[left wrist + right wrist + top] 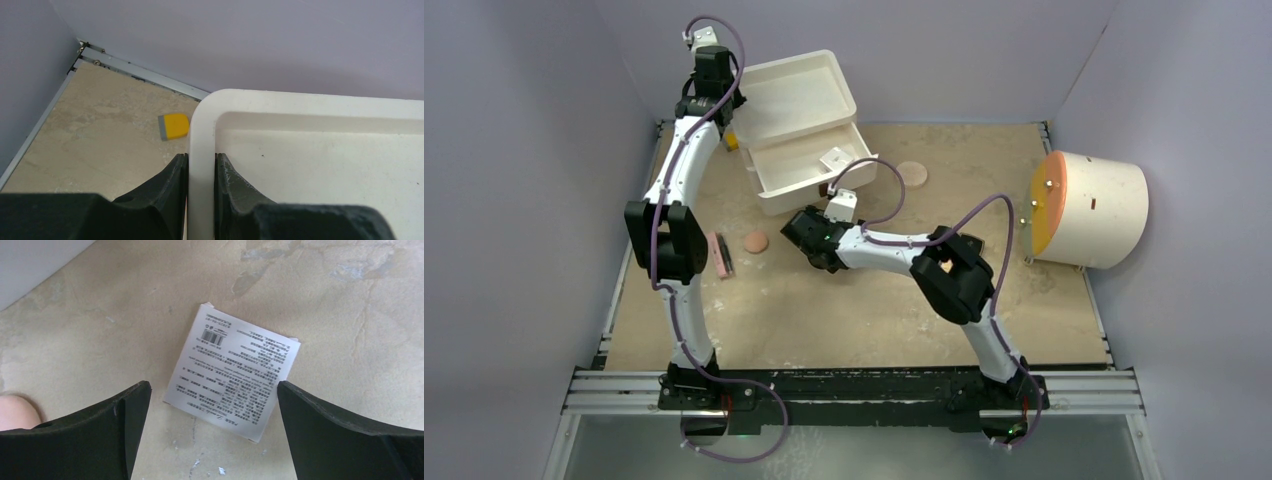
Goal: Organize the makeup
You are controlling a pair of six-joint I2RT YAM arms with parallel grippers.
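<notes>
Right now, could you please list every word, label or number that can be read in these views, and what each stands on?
On the square box: a barcode and blocks of fine print on its upturned face, all too small and blurred to read.
No text visible on the white case, the yellow block or the cream cylinder.
</notes>
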